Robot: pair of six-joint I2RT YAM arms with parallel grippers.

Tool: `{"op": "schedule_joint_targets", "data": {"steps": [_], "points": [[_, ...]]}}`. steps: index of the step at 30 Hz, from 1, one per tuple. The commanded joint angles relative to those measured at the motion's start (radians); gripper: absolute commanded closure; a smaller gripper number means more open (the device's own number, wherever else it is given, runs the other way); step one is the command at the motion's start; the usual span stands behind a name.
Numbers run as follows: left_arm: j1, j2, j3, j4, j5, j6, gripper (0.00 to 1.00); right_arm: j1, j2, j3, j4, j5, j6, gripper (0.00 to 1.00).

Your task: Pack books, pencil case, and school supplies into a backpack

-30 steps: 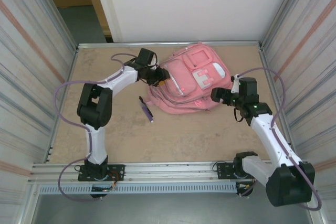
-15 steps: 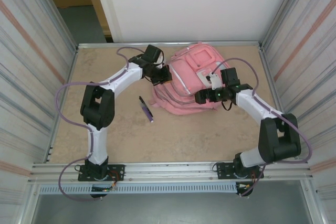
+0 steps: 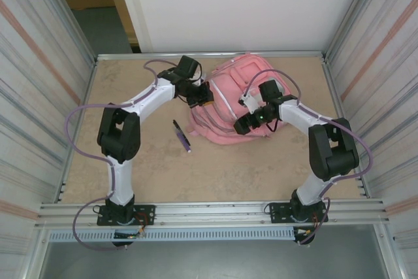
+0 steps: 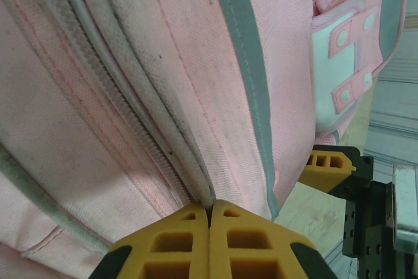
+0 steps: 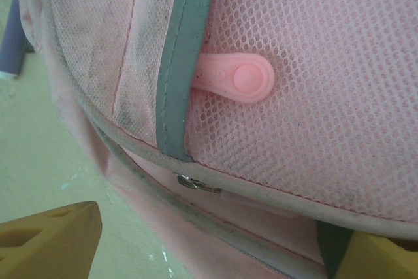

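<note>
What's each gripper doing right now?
Left gripper: shut, pinching the backpack at its zip seam.
Right gripper: open, jaws astride the backpack's edge.

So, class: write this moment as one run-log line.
left hand: shut on backpack seam | right hand: open over backpack's near edge | purple pen: lying outside backpack

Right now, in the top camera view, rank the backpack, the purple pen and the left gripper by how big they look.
1. backpack, clearly largest.
2. left gripper.
3. purple pen. The pen is shorter and thinner, and the gripper sits nearer the camera.
</note>
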Motion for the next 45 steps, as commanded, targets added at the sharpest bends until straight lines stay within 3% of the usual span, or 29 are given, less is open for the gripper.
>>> {"op": "schedule_joint_targets", "data": {"steps": [1, 12, 18, 22, 29, 33, 36, 43, 45], "points": [[-0.009, -0.086, -0.029, 0.023, 0.097, -0.032, 1.00, 0.042, 0.003, 0.012, 0.017, -0.049, -0.077, 0.23], [-0.007, -0.061, -0.052, 0.060, 0.097, -0.057, 1.00, 0.060, -0.149, -0.117, 0.107, -0.051, -0.054, 0.53], [-0.008, -0.061, -0.072, 0.098, 0.114, -0.077, 1.00, 0.061, -0.152, -0.122, 0.123, -0.021, -0.030, 0.62], [-0.010, -0.060, -0.086, 0.119, 0.144, -0.096, 1.00, 0.082, -0.139, -0.124, 0.143, 0.092, -0.014, 0.59], [-0.012, -0.058, -0.092, 0.131, 0.169, -0.108, 1.00, 0.070, -0.198, -0.147, 0.153, 0.153, -0.013, 0.53], [-0.021, -0.054, -0.091, 0.164, 0.193, -0.133, 1.00, -0.012, -0.202, -0.143, 0.153, 0.069, 0.022, 0.40], [-0.024, -0.047, -0.095, 0.206, 0.240, -0.175, 1.00, -0.009, -0.149, -0.123, 0.131, 0.061, 0.024, 0.35], [-0.027, -0.021, -0.104, 0.242, 0.263, -0.203, 1.00, -0.001, -0.063, -0.104, 0.119, 0.104, 0.054, 0.34], [-0.031, -0.018, -0.103, 0.242, 0.262, -0.201, 1.00, 0.008, -0.071, -0.104, 0.115, 0.087, 0.034, 0.40]]}}
